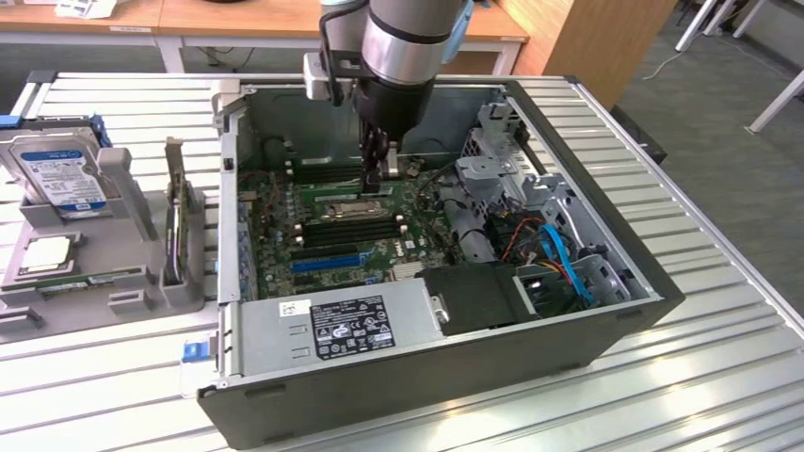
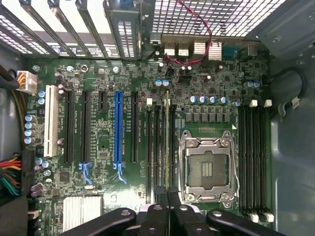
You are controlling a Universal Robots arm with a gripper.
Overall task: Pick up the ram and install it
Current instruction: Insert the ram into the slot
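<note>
The open computer case [image 1: 477, 377] is being viewed by the exterior camera from high above and well back from the CPU socket [image 1: 345, 209], at a slant, so that the whole case and the slatted table [image 1: 716, 377] around it are being taken in. The wrist camera is being pointed straight down from close over that socket, past the gripper [image 2: 169, 196], onto the motherboard [image 2: 98, 147]. The socket and the memory slots [image 2: 253, 157] beside it are being shared by both views.

Computer case [image 1: 440, 391]: matt grey sheet metal. Table [image 1: 710, 377]: ribbed bare metal, shiny. Gripper [image 2: 167, 199]: smooth black, slight gloss. Ram [image 2: 168, 142]: thin green circuit board. Memory slots [image 2: 253, 157]: black plastic.
</note>
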